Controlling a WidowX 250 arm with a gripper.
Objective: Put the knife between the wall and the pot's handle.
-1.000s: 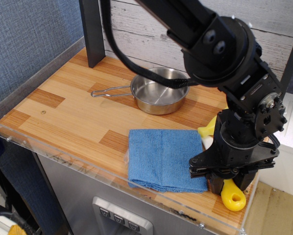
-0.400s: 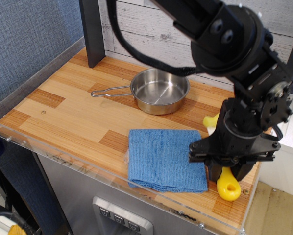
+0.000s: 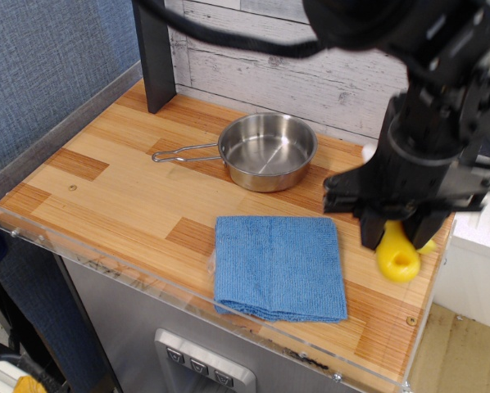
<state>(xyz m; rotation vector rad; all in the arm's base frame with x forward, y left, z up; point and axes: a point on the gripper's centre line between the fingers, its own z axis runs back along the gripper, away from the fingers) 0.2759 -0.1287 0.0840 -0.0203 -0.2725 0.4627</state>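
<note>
The pot (image 3: 267, 151) sits behind the cloth (image 3: 279, 266), its handle (image 3: 184, 152) pointing left toward the wall (image 3: 48, 74).

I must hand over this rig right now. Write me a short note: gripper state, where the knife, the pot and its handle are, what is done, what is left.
Gripper: shut on the knife, raised above the right side of the table. Only the yellow handle end with its hole shows below the fingers; the blade is hidden.
Pot: at the back centre, empty, upright.
Pot's handle: points left, toward the blue wall. The spot between them is bare wood.
Blue cloth: flat at the front, not involved.
Done: knife picked up.
Left: carry it across to the left, over the pot or cloth, and set it down between wall and handle.
</note>
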